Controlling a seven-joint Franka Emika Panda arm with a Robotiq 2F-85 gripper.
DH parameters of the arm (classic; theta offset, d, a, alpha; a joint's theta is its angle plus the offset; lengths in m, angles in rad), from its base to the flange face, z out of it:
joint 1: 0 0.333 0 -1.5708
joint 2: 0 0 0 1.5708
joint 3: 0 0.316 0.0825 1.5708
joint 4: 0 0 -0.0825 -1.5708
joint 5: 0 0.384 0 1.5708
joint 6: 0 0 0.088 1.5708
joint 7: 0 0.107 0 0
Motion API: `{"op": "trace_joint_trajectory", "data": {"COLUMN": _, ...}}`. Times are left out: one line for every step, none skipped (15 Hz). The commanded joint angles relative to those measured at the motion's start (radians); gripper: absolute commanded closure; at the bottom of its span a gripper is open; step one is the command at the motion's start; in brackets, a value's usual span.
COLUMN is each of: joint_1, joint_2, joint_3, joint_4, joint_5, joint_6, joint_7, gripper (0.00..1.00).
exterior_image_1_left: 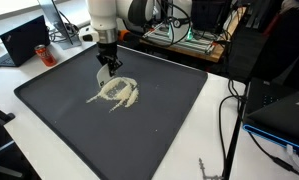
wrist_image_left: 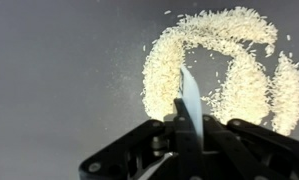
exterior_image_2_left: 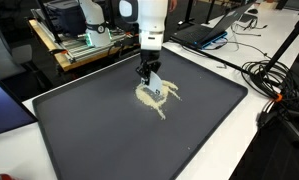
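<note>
The gripper [wrist_image_left: 186, 125] is pinched tight on a thin white blade [wrist_image_left: 190, 95], which stands edge-on in the wrist view (what kind of tool it is I cannot tell). The blade's tip is down among a loose swirl of rice [exterior_image_1_left: 116, 93]. The rice lies around the middle of the dark mat [exterior_image_1_left: 164, 115], well away from every edge and corner in both exterior views.

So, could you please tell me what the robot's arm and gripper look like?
The arm is white with rounded segments and black joint sections. The gripper is black and blocky; in the wrist view its fingers are matte black with angular links.
</note>
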Motion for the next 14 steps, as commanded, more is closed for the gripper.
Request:
{"op": "trace_joint_trajectory", "data": {"joint_1": 0.058, "joint_2": -0.128, "joint_3": -0.033, "joint_4": -0.078, "joint_5": -0.146, "joint_6": -0.029, "joint_7": 0.072, "gripper": 0.99}}
{"op": "trace_joint_trajectory", "data": {"joint_1": 0.079, "joint_2": -0.149, "joint_3": -0.043, "joint_4": -0.084, "joint_5": -0.205, "joint_6": -0.038, "joint_7": 0.105, "gripper": 0.99}}
{"op": "trace_joint_trajectory", "data": {"joint_1": 0.099, "joint_2": -0.173, "joint_3": -0.046, "joint_4": -0.090, "joint_5": -0.268, "joint_6": -0.053, "joint_7": 0.138, "gripper": 0.99}}
{"op": "trace_joint_trajectory", "data": {"joint_1": 0.109, "joint_2": -0.192, "joint_3": -0.038, "joint_4": -0.094, "joint_5": -0.316, "joint_6": -0.070, "joint_7": 0.162, "gripper": 0.99}}
{"op": "trace_joint_trajectory", "data": {"joint_1": 0.124, "joint_2": -0.209, "joint_3": -0.032, "joint_4": -0.094, "joint_5": -0.378, "joint_6": -0.094, "joint_7": 0.197, "gripper": 0.99}}
{"op": "trace_joint_trajectory", "data": {"joint_1": 0.134, "joint_2": -0.224, "joint_3": -0.019, "joint_4": -0.094, "joint_5": -0.426, "joint_6": -0.119, "joint_7": 0.221, "gripper": 0.99}}
{"op": "trace_joint_trajectory", "data": {"joint_1": 0.142, "joint_2": -0.236, "joint_3": -0.002, "joint_4": -0.092, "joint_5": -0.470, "joint_6": -0.142, "joint_7": 0.241, "gripper": 0.99}}
{"op": "trace_joint_trajectory", "data": {"joint_1": 0.146, "joint_2": -0.247, "joint_3": 0.018, "joint_4": -0.090, "joint_5": -0.509, "joint_6": -0.164, "joint_7": 0.261, "gripper": 0.99}}
{"op": "trace_joint_trajectory", "data": {"joint_1": 0.148, "joint_2": -0.258, "joint_3": 0.042, "joint_4": -0.091, "joint_5": -0.533, "joint_6": -0.184, "joint_7": 0.267, "gripper": 0.99}}
{"op": "trace_joint_trajectory", "data": {"joint_1": 0.150, "joint_2": -0.266, "joint_3": 0.067, "joint_4": -0.090, "joint_5": -0.552, "joint_6": -0.206, "joint_7": 0.271, "gripper": 0.99}}
{"op": "trace_joint_trajectory", "data": {"joint_1": 0.151, "joint_2": -0.271, "joint_3": 0.091, "joint_4": -0.088, "joint_5": -0.567, "joint_6": -0.226, "joint_7": 0.276, "gripper": 0.99}}
{"op": "trace_joint_trajectory", "data": {"joint_1": 0.151, "joint_2": -0.275, "joint_3": 0.115, "joint_4": -0.086, "joint_5": -0.573, "joint_6": -0.245, "joint_7": 0.273, "gripper": 0.99}}
{"op": "trace_joint_trajectory", "data": {"joint_1": 0.152, "joint_2": -0.276, "joint_3": 0.136, "joint_4": -0.084, "joint_5": -0.582, "joint_6": -0.258, "joint_7": 0.276, "gripper": 0.99}}
{"op": "trace_joint_trajectory", "data": {"joint_1": 0.151, "joint_2": -0.277, "joint_3": 0.158, "joint_4": -0.085, "joint_5": -0.573, "joint_6": -0.262, "joint_7": 0.271, "gripper": 0.99}}
